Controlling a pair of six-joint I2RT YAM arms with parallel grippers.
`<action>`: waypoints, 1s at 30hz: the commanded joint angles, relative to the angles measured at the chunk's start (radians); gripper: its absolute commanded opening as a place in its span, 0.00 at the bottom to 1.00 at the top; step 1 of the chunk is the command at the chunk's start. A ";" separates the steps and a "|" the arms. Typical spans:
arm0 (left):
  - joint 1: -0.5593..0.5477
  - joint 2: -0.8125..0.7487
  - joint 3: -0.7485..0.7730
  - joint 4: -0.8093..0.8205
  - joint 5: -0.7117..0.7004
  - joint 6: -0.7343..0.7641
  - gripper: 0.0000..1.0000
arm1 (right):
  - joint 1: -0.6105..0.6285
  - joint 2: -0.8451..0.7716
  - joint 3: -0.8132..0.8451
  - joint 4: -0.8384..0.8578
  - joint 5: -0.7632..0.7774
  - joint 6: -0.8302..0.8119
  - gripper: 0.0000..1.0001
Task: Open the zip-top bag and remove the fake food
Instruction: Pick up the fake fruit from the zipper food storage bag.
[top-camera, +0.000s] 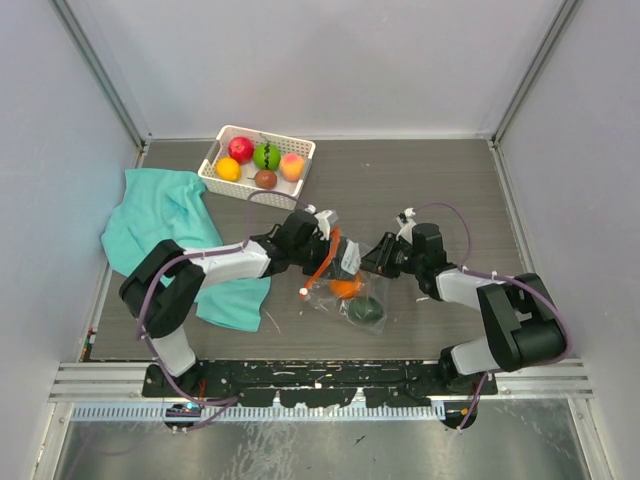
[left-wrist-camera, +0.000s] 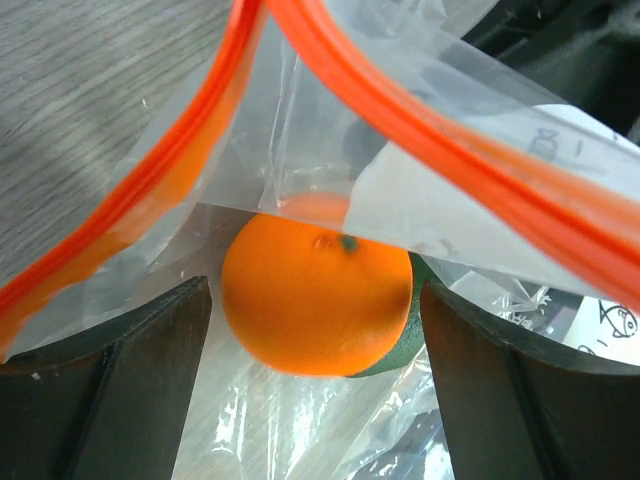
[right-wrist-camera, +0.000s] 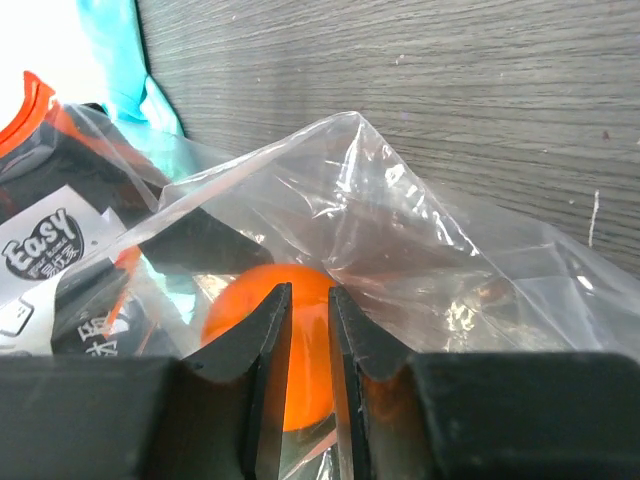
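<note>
The clear zip-top bag (top-camera: 322, 296) lies mid-table, its orange-red zipper strip (left-wrist-camera: 430, 135) standing apart. Inside it are an orange fake fruit (top-camera: 346, 288) (left-wrist-camera: 315, 300) and a dark green one (top-camera: 366, 312). My left gripper (top-camera: 337, 258) (left-wrist-camera: 315, 292) is open at the bag's mouth, one finger (left-wrist-camera: 150, 385) on each side of the orange fruit, not touching it. From the right, my right gripper (top-camera: 373, 262) (right-wrist-camera: 308, 292) has its jaws nearly together on a fold of the bag's plastic, and the orange fruit (right-wrist-camera: 250, 300) shows through behind them.
A white slotted basket (top-camera: 262, 133) at the back left holds red (top-camera: 240, 149), green (top-camera: 266, 156), peach (top-camera: 292, 165), yellow (top-camera: 228, 169) and brown (top-camera: 265, 179) fruits. A teal cloth (top-camera: 160, 215) lies crumpled at the left, under the left arm.
</note>
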 joint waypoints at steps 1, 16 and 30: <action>-0.013 -0.074 -0.004 -0.067 0.036 0.079 0.86 | 0.006 -0.062 -0.016 0.034 -0.016 0.004 0.27; -0.072 -0.021 0.044 -0.127 0.011 0.087 0.86 | 0.030 -0.166 -0.086 -0.058 0.009 -0.028 0.27; -0.129 0.017 0.054 -0.140 -0.008 0.068 0.86 | 0.086 -0.251 -0.178 -0.071 0.040 0.002 0.16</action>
